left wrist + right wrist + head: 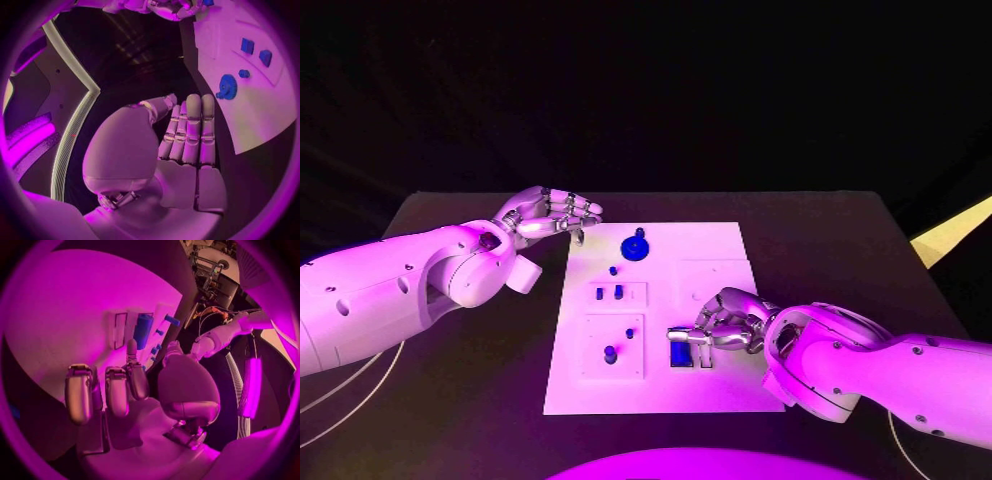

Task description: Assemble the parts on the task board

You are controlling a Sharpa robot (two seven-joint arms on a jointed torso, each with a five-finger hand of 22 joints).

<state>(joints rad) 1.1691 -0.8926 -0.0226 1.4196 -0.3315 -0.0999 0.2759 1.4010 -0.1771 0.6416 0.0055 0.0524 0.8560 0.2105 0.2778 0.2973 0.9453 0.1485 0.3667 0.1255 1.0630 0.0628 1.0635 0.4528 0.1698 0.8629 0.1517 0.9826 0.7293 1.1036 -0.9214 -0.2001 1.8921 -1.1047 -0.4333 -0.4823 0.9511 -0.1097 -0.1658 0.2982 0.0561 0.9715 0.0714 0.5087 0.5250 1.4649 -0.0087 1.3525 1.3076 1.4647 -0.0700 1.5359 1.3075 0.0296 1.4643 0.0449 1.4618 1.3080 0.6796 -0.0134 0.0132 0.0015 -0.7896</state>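
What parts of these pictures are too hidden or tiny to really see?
- Head view: whether the right hand grips the blue part; its fingers cover the contact.
- Head view: shapes of the small parts on the task board; too small.
- Left wrist view: the picture's edge cuts off part of the board.

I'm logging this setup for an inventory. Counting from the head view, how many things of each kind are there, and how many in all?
task board: 1
blue gear: 1
small blue parts: 5
blue block: 1
robot hands, left robot hand and right robot hand: 2
Total: 10
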